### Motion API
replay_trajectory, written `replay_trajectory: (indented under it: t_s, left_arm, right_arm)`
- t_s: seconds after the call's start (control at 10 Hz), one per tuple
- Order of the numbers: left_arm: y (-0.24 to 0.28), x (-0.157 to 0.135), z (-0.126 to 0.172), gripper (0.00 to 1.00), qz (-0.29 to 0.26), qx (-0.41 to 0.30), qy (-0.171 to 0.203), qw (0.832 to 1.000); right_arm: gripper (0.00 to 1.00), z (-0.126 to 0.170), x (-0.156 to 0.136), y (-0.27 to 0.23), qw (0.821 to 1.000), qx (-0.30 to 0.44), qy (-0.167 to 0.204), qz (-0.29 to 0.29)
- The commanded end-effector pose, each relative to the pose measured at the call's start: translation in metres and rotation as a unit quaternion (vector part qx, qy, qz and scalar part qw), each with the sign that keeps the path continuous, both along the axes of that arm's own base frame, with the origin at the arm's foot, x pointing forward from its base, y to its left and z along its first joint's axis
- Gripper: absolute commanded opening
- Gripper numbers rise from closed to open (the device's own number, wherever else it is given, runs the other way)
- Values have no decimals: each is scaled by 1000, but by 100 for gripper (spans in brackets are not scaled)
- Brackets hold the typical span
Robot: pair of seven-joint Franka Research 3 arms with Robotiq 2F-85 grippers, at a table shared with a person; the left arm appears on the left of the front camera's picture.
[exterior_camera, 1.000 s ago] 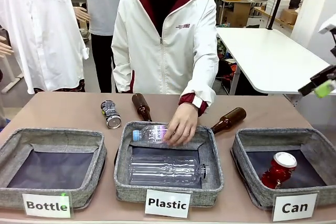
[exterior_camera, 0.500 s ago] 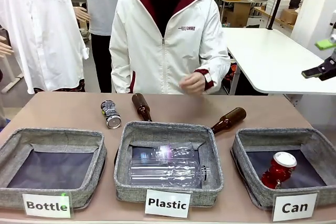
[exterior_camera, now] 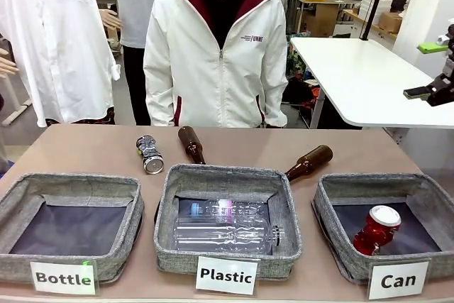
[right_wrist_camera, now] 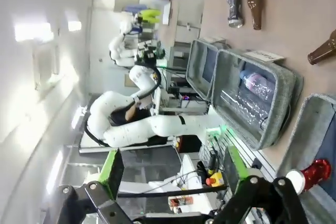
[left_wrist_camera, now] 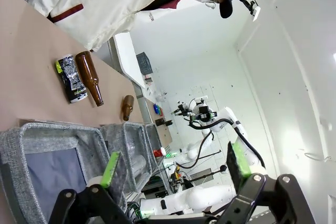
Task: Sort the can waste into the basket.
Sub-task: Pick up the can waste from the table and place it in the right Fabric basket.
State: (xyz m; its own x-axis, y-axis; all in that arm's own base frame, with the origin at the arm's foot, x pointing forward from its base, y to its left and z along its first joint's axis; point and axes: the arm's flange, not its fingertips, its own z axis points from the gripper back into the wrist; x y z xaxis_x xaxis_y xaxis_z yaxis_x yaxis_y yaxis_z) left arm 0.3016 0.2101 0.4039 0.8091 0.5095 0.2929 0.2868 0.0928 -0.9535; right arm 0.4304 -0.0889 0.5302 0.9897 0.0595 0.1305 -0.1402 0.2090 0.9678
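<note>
My left hand [left_wrist_camera: 174,163] and right hand [exterior_camera: 425,70] open, empty, person's arm [exterior_camera: 273,83] withdrawn, small clear plastic bottle [exterior_camera: 218,209] now inside grey woven basket [exterior_camera: 220,173] labelled "Plastic"

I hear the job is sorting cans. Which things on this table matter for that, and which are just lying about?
Part of the job:
- red can, already in the Can basket
- dark printed can, lying on the table beyond the baskets

Just lying about:
- two brown glass bottles
- clear plastic bottles in the Plastic basket
- Bottle basket
</note>
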Motion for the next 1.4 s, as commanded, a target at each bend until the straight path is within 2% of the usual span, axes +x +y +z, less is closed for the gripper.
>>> replay_trajectory:
  t_s: [0.0,0.9,1.0,1.1,1.2,1.3]
  left_arm:
    - [0,-1,1,100,-6,2,-6,1000]
    - [0,0,0,100,0,0,0,1000]
    - [-16,-7,28,100,-2,65,-30,997]
    - [-45,8,59,100,-47,135,-39,989]
    - [-83,31,90,100,-71,209,-34,975]
    - [-134,54,118,100,-83,292,-25,952]
  right_arm:
    - [100,2,-2,-5,1000,-5,-14,11]
    - [100,2,-2,-5,1000,-5,-14,11]
    - [100,2,-2,-5,1000,-5,-14,11]
    - [100,2,-2,-5,1000,-5,-14,11]
    - [100,2,-2,-5,1000,-5,-14,11]
    - [100,2,-2,-5,1000,-5,-14,11]
